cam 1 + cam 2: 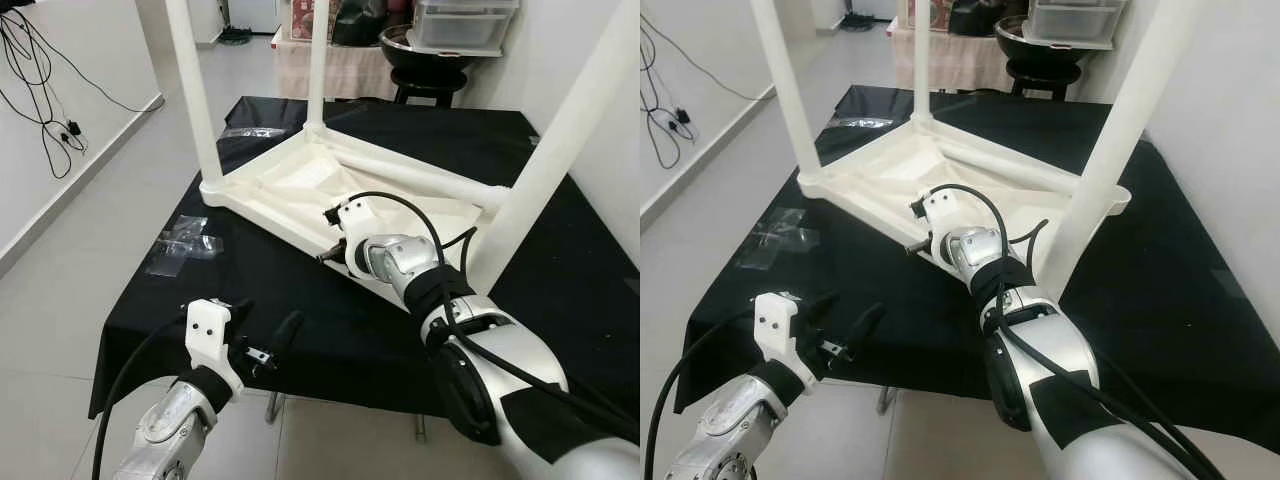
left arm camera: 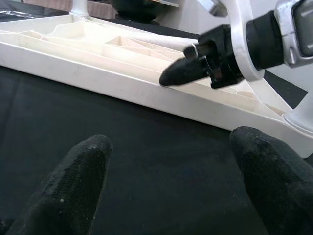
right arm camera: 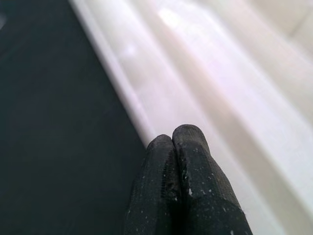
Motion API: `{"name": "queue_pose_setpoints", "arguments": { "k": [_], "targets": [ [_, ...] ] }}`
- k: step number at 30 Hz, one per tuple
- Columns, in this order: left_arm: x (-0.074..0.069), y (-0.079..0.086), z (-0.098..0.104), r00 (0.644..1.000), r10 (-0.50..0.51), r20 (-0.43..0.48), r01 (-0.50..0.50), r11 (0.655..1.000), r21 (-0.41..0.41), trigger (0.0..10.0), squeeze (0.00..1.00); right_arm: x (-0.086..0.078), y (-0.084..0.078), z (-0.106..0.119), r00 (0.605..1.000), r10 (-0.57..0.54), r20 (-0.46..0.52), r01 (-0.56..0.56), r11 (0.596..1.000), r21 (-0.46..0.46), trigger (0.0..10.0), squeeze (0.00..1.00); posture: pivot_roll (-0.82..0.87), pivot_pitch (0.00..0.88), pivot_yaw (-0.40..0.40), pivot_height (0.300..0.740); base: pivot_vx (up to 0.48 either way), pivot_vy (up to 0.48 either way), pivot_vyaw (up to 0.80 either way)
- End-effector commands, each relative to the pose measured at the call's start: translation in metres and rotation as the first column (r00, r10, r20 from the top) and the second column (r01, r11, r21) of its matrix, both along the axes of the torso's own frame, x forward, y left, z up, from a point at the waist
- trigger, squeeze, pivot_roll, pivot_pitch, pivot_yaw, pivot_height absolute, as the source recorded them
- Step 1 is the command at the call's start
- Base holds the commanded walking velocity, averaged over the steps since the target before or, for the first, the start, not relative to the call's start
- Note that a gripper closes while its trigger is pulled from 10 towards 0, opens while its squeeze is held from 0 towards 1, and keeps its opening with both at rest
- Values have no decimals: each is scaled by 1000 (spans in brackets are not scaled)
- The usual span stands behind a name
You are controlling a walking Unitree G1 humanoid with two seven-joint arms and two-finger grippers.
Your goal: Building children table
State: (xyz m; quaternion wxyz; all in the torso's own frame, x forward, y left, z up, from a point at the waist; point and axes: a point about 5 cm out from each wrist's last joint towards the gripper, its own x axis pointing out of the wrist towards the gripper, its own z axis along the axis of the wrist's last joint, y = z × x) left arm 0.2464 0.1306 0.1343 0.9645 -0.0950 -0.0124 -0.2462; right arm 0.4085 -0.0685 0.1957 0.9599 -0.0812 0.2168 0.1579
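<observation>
White plastic children's table [image 1: 300, 190] upturned mid-frame on black cloth [image 1: 330, 330], three legs [image 1: 192, 95] seated, the fourth lying loose across it, apparently near done; right gripper [image 3: 177, 142] fingers pressed together at rim, left gripper [image 1: 262, 328] spread, lower left.

Both arms were built of rounded silver metal segments joined by black collars, with a broad black patch on the right upper arm. Each wrist carried a white plastic camera housing fed by a thick black cable that looped free of the arm. The left gripper [image 1: 262, 335] had 2 long black fingers [image 2: 73, 181] with a finely textured, fabric-like surface. The right gripper [image 3: 183, 142] had the same 2 black fingers, flecked with pale specks.
</observation>
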Motion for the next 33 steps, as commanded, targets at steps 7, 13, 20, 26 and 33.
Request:
{"name": "queue_pose_setpoints", "arguments": {
  "k": [7, 13, 20, 26, 33],
  "targets": [
    [-1, 1, -5, 1000, -1, -21, 1, 1000, 31, 10000, 0, -7, 59, 32, 959, 111, 260, -157, 975, 160, 10000, 1000, -45, 126, -65, 740, 0, 0, 0],
    [0, 1, -5, 1000, 0, -19, 0, 1000, 29, 10000, 0, -41, 77, 12, 782, 533, 323, -598, 787, 151, 10000, 1000, -61, 125, -61, 740, 0, 0, 0],
    [1, 2, -5, 1000, -4, -18, 4, 1000, 26, 10000, 0, -63, 21, -8, 722, 607, 333, -676, 723, 146, 10000, 1000, -78, 126, -53, 740, 0, 0, 0],
    [3, 3, -5, 1000, -8, -18, 8, 1000, 29, 10000, 0, -64, -36, -12, 797, 510, 324, -581, 792, 185, 10000, 1000, -91, 124, -44, 740, 0, 0, 0],
    [-3, 5, -5, 1000, -20, -15, 21, 998, 54, 10000, 0, -103, -96, -13, 752, 572, 327, -648, 733, 208, 10000, 533, -94, 120, -35, 740, 0, 0, 0]
  ]
}}
